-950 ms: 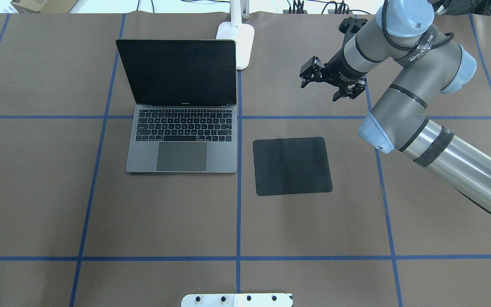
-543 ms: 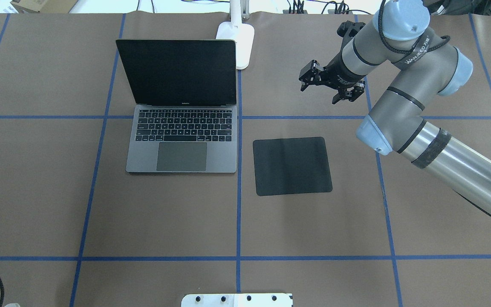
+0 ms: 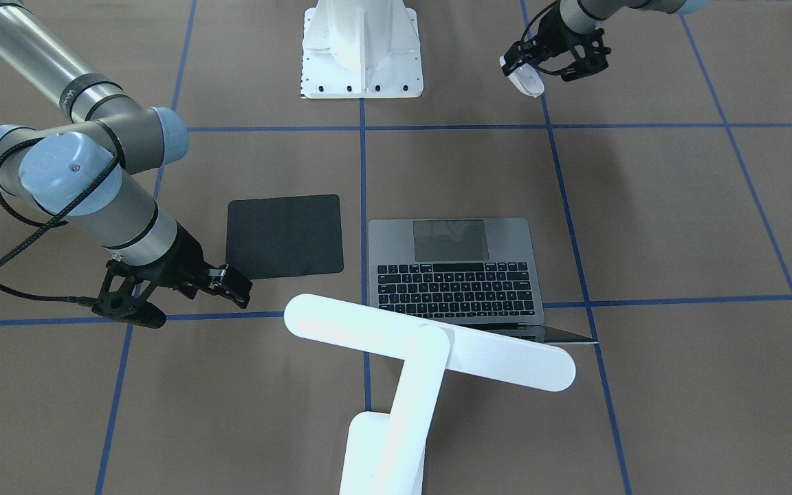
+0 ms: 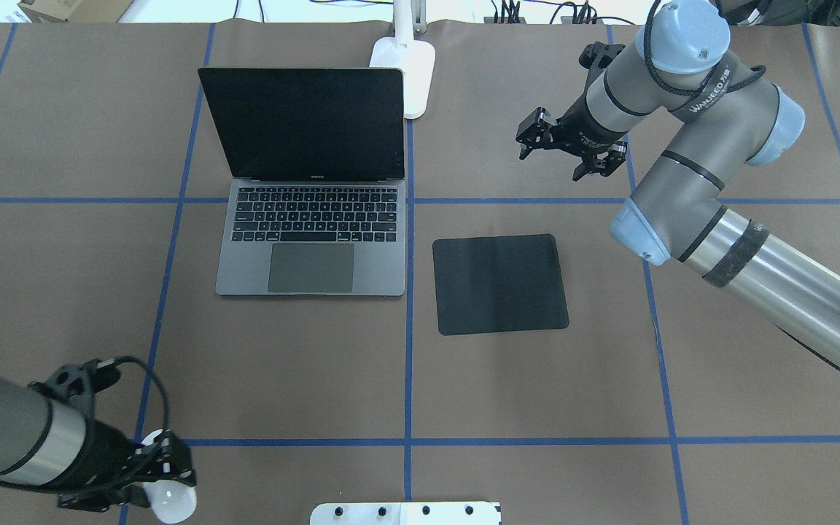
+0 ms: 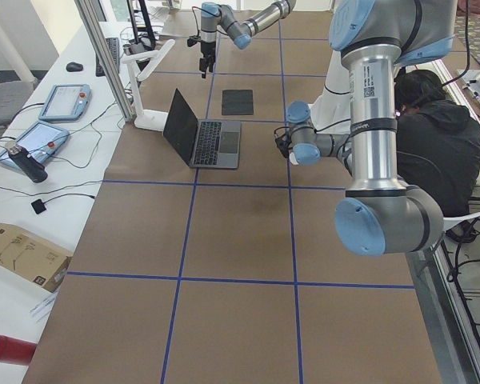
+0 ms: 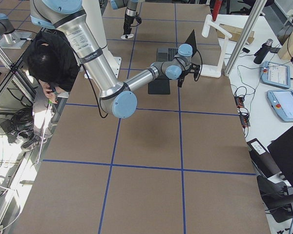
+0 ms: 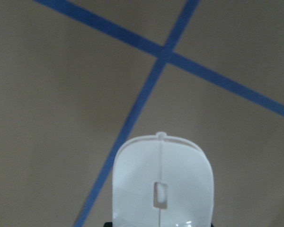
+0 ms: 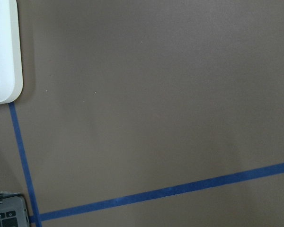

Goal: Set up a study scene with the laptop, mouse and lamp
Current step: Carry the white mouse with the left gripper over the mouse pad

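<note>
Left end effector (image 4: 160, 477): closed on the mouse (image 4: 172, 502), gripping its rear. The front half sticks out past the fingertips.
Right end effector (image 4: 553, 160): jaws wide apart, nothing between them, hanging above bare counter (image 4: 537, 386).
Mouse, position: in the left end effector's grip, at the near-left corner of the counter over a crossing of blue tape lines (image 7: 163, 52). It looks lifted clear of the surface, though no view shows the gap plainly.
Mouse, axis: in the left wrist view the long axis runs straight out along the end effector's reach. The button end with the wheel slot points away from the wrist, top face up.
Laptop (image 4: 310, 240): well ahead of the left end effector and off to its right. The lid is open and the screen dark, with the keyboard toward the robot and the long side across the counter.
Lamp (image 3: 430, 344): base level with the right end effector, off to its left, just behind the laptop's right rear corner. The bar head lies roughly crosswise above the screen edge.
Mat (image 4: 500, 284): bare, nearer the robot than the right end effector and well apart from the left one.
Done, in our judgement: laptop and lamp look placed.
Left, in our judgement: carry the mouse across to the laptop's right, most likely onto the mat, and release it there.
</note>
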